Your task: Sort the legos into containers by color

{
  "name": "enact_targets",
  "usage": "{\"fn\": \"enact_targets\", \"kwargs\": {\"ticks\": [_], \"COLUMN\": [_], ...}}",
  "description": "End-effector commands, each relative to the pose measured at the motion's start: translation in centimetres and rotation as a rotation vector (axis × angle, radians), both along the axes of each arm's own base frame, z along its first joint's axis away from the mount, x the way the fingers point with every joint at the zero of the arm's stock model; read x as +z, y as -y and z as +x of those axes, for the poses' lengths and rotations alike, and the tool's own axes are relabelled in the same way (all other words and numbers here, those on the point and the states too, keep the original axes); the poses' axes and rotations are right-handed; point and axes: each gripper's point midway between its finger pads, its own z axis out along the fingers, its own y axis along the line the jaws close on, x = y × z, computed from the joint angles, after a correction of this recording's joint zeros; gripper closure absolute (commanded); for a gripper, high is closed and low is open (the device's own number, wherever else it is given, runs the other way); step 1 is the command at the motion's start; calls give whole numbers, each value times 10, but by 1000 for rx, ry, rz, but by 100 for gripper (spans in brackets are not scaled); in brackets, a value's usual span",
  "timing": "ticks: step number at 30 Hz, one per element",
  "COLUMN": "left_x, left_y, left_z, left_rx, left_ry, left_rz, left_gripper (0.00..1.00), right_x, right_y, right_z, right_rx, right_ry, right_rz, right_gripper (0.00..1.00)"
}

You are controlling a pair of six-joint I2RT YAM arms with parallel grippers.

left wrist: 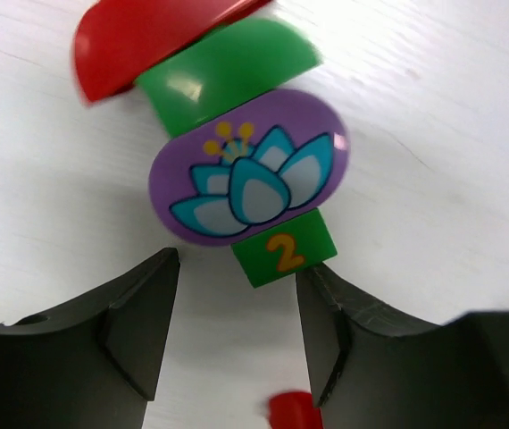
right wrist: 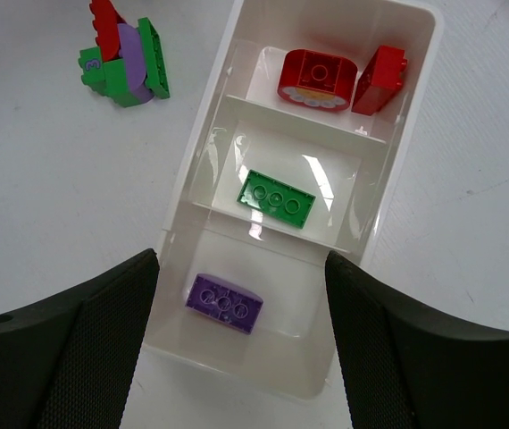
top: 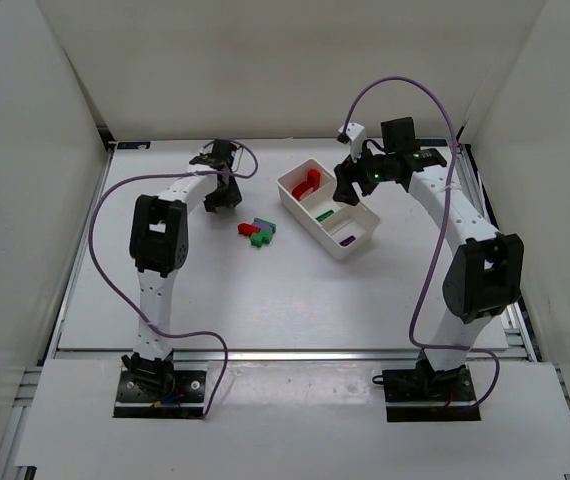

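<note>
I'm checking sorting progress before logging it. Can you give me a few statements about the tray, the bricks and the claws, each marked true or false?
1. The middle compartment of the tray holds one green brick. True.
2. The purple brick shares its compartment with a red one. False: it lies alone, and the two red bricks are in the compartment at the other end.
3. The left claw is shut on the flower piece. False: it is open and empty, and the piece lies on the table.
4. The right claw hangs open over the tray. True.
</note>
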Motion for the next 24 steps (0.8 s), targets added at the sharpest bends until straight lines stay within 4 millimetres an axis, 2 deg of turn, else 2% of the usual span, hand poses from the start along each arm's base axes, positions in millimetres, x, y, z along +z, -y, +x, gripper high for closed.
{"fn": "enact_targets", "kwargs": {"ticks": [1,5,7,10,14,19,24], "left_x": [23,39,59,81,91,82,72], "left_y": [-31,-47,-45,-28,-16,-13,-19], "left_z": [18,19,20,26,37,47,48], "left_rx": [47,53,45,22,7,-2,17], "left_ry": [66,86,123,173,205,202,178], "left_rz": [34,24,2,-72,-98,-92,-65], "left_gripper": [34,34,34,33,33,33,33], "right_x": [11,11,10,9,11,14,14], "right_y": [-2,-5,-6,-9,-14,-14,-11], "right_z": [4,2,3,3,5,9,9], "right_rx": [9,16,16,23,31,27,19], "right_ry": [20,18,15,6,9,23,27], "right_rz": [23,29,30,41,46,42,31], "right_gripper": [21,21,21,21,21,21,21]}}
